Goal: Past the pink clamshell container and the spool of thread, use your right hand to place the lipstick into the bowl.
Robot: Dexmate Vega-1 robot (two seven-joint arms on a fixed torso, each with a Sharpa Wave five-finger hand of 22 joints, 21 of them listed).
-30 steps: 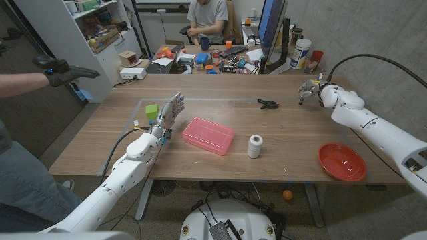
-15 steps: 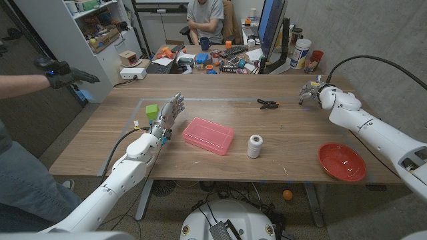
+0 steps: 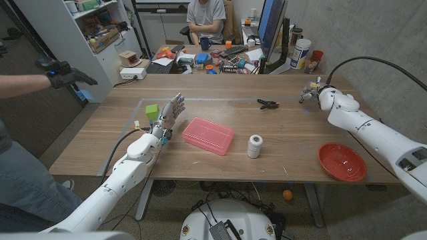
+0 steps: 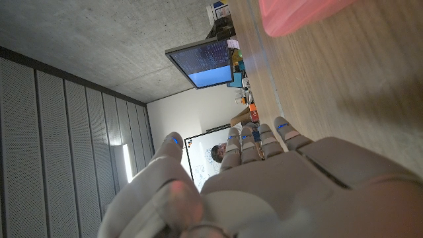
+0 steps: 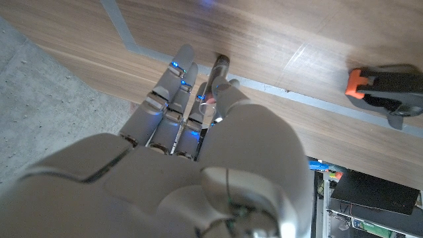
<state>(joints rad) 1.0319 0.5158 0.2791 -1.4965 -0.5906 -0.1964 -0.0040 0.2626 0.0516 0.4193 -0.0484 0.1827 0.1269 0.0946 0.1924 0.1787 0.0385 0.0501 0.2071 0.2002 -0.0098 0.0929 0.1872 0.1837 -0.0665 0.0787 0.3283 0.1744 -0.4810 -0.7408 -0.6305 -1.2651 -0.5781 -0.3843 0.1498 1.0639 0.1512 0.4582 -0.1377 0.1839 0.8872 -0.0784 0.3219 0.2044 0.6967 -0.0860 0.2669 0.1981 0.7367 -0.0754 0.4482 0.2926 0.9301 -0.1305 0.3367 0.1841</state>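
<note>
Right hand (image 3: 310,89) sits at the far right of the worktop (image 3: 267,130), its fingers (image 5: 173,86) reaching down toward the wood. In the right wrist view a dark, slim lipstick (image 5: 218,69) stands pinched between the thumb and the nearest finger, its long axis running the same way as the fingers and its far end pointing at the worktop; whether that end touches the wood I cannot tell. A black clamp with an orange tip (image 3: 268,104) lies near this hand, toward the robot's left. The red bowl (image 3: 341,161) lies well apart from it, nearer the robot. The spool of thread (image 3: 254,146) and pink clamshell container (image 3: 207,135) lie between the two hands. Left hand (image 3: 169,115) stands with fingers spread, holding nothing, beside a green block (image 3: 152,111).
</note>
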